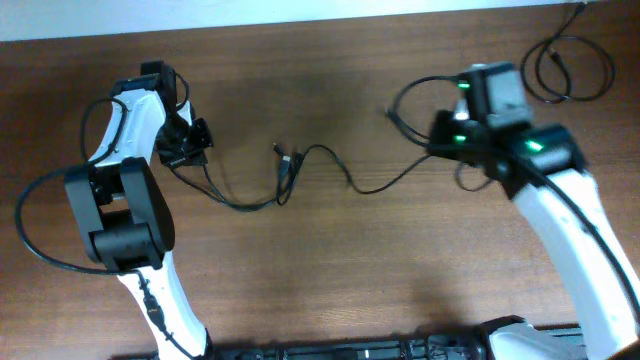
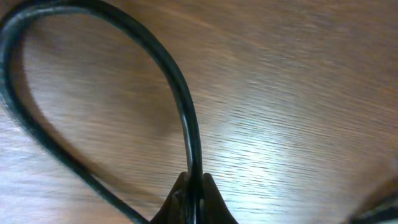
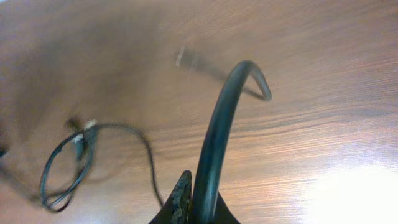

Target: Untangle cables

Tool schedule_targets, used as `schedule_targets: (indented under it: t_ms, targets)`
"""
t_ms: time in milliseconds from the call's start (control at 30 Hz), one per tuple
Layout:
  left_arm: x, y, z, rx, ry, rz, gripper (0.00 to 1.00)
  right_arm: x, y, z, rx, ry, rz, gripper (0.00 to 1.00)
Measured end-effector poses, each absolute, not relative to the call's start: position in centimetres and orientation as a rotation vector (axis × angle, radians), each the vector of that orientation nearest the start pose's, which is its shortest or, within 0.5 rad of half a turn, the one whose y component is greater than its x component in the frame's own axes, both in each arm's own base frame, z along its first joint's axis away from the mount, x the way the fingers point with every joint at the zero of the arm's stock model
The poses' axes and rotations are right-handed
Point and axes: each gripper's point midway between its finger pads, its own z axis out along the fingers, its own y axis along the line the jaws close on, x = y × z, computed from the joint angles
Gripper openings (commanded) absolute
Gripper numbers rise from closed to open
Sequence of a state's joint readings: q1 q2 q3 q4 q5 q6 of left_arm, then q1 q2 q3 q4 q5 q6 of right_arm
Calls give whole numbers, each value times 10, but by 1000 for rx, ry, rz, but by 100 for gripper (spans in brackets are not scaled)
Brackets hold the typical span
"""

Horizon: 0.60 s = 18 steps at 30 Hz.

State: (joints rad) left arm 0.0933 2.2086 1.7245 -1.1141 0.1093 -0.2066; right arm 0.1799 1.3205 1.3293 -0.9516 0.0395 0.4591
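A thin black cable point(image 1: 330, 160) lies across the middle of the table, with a small plug point(image 1: 290, 160) near its centre loop. My left gripper point(image 1: 190, 150) is shut on the cable's left end; in the left wrist view the cable point(image 2: 177, 81) loops up from the closed fingers point(image 2: 194, 196). My right gripper point(image 1: 442, 135) is shut on the cable's right part; in the right wrist view the cable point(image 3: 217, 124) rises from the closed fingers point(image 3: 199, 199) and bends over near a blurred plug point(image 3: 185, 57). A second cable point(image 1: 570, 65) lies coiled at the far right.
The wooden table point(image 1: 400, 260) carries only the cables. The left arm's thick black wire point(image 1: 30, 235) loops out past its base at the left. The far table edge point(image 1: 300, 22) runs close behind both arms.
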Motion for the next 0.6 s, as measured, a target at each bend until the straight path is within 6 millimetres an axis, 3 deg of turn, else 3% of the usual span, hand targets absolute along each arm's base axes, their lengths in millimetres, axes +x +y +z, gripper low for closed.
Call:
schedule_targets:
  t_ms: [100,167,267,400,433,467,500,533,600]
  targets:
    - [413,45,19,-568,3113,61,0,323,-18,274,553,2311,37,4]
    - [416,56,19,-617,3080,133,0,309,-54,291,654,2225,-36,4]
    - [427,71,20,-666,3011,158,5,293,-76,288,718,2235,-95,4]
    - [429,73,20,-692,2997,142,11,287,-38,252,647,2457,90,4]
    - [429,71,20,-693,2999,122,24,291,-20,239,599,2527,149,4]
    - [430,69,20,-693,3000,109,30,296,-2,230,540,2580,191,4]
    - [430,67,20,-695,3002,92,38,299,13,223,484,2618,212,15]
    - [430,66,19,-693,3002,84,56,302,23,217,442,2647,217,51]
    - [430,66,19,-702,3000,76,71,309,40,193,389,2741,204,81]
